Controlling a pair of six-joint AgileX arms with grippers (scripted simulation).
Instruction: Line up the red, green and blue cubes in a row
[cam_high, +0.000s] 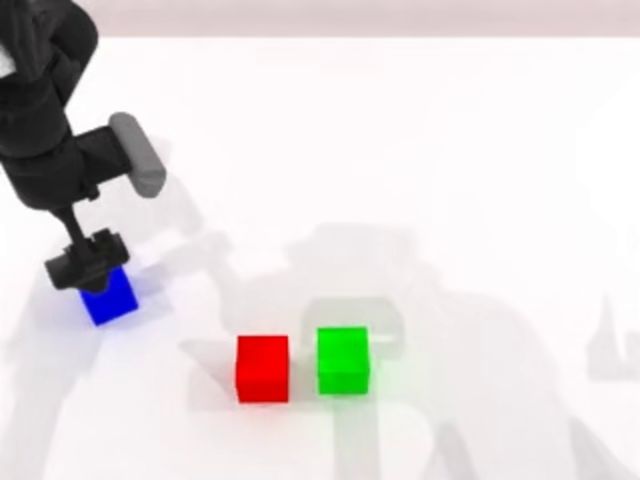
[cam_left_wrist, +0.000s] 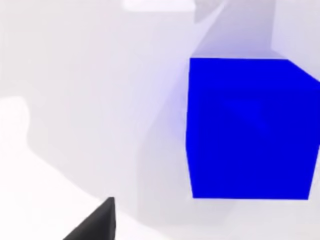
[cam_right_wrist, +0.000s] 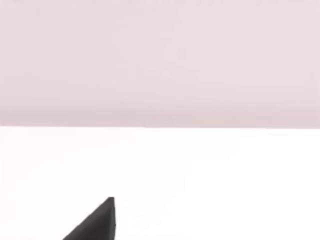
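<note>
The blue cube sits at the table's left, apart from the other two. My left gripper hovers just above its far-left corner, open and holding nothing. In the left wrist view the blue cube fills the frame ahead of one dark fingertip, untouched. The red cube and the green cube stand side by side near the front middle with a small gap between them. My right arm is out of the top view; its wrist view shows one fingertip over bare table.
The white table spreads to the right and back. The table's far edge meets a pale wall in the right wrist view. The left arm's dark links hang over the back left.
</note>
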